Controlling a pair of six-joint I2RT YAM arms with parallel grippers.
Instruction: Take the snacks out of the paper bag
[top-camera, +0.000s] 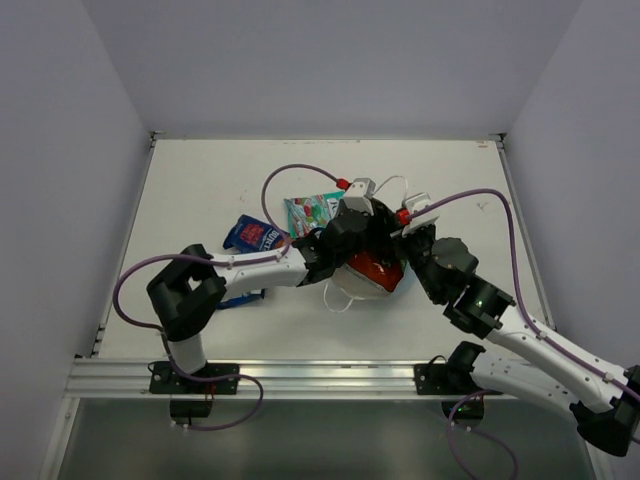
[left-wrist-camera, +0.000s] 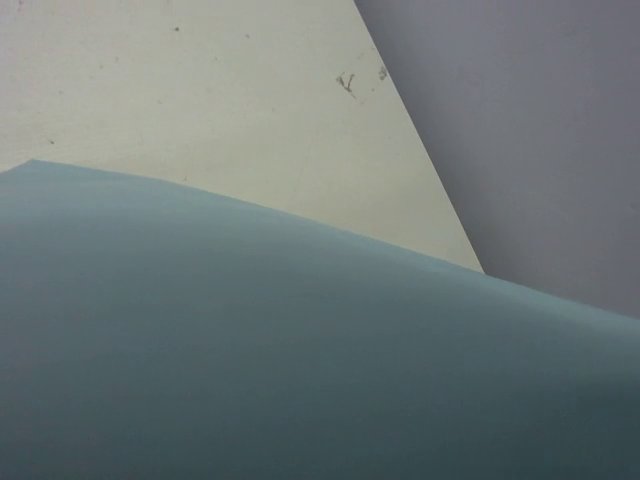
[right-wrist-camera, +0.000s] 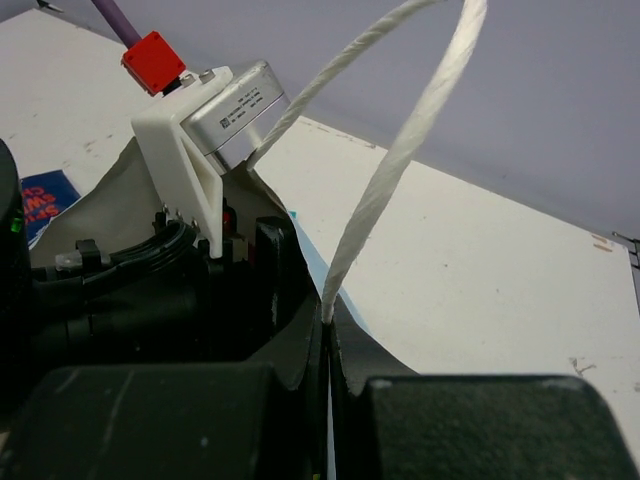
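The light blue paper bag (left-wrist-camera: 300, 350) lies mid-table under both grippers and fills the lower part of the left wrist view. Its white cord handle (right-wrist-camera: 400, 150) rises from my right gripper (right-wrist-camera: 330, 335), which is shut on the bag's rim beside that cord. In the top view this gripper (top-camera: 408, 242) is at the bag's right side. My left gripper (top-camera: 366, 238) reaches into the bag's mouth, its fingers hidden. An orange-red packet (top-camera: 376, 268) shows in the mouth below it. A teal-white packet (top-camera: 312, 212) and a dark blue and red packet (top-camera: 252, 235) lie on the table to the left.
A blue packet (top-camera: 238, 298) lies partly under the left arm. A second cord loop (top-camera: 340, 302) trails toward the near edge. The left arm's wrist camera (right-wrist-camera: 225, 110) sits close in front of the right gripper. Grey walls enclose the table (top-camera: 200, 180).
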